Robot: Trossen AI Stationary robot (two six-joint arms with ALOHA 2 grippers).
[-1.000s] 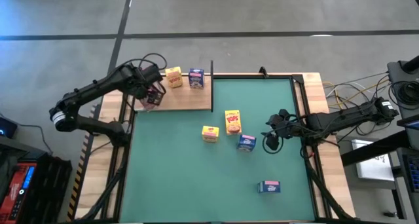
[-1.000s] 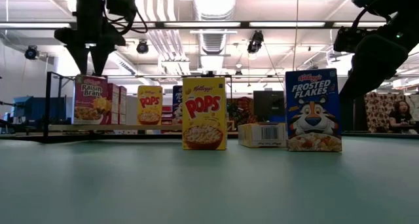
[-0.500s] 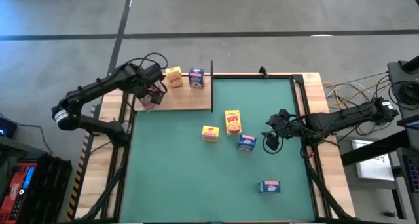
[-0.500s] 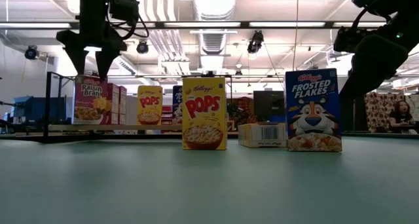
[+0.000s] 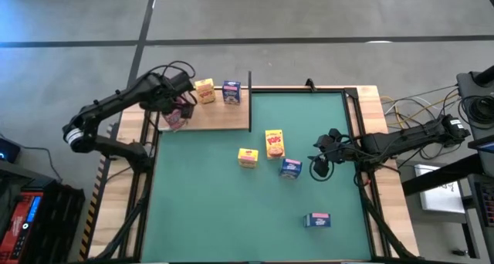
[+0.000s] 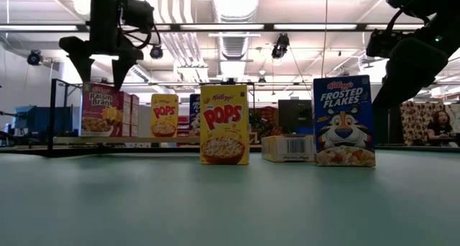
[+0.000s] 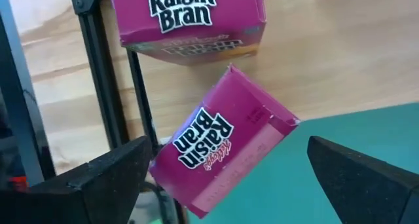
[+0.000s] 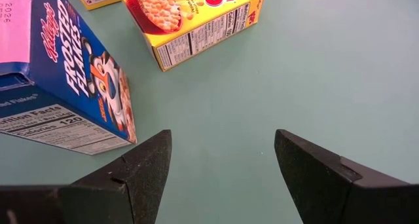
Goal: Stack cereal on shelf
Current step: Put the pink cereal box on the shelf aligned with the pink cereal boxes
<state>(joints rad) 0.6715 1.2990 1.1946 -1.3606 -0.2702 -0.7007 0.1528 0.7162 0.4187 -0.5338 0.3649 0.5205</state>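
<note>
My left gripper [image 5: 174, 103] hangs open just above two pink Raisin Bran boxes [image 7: 222, 142] [image 7: 190, 18], which stand on the light-wood shelf [image 5: 220, 117]. In the low view its fingers [image 6: 100, 79] straddle the top of the front pink box [image 6: 99, 111] without touching it. A yellow box [image 5: 204, 90] and a blue box [image 5: 231, 92] also stand on the shelf. My right gripper [image 5: 319, 168] waits open above the green mat beside the upright blue Frosted Flakes box [image 8: 65, 73]. The yellow Pops box [image 5: 274, 143] stands nearby.
A yellow box [image 5: 247, 157] lies flat on the mat, and a blue box [image 5: 317, 220] lies near the table's near edge. Black shelf posts [image 7: 98, 67] stand close to the left gripper. The mat's near left part [image 5: 201, 218] holds no boxes.
The left gripper's fingers have spread apart over the front pink Raisin Bran box and come down slightly. The box stays standing on the shelf.
</note>
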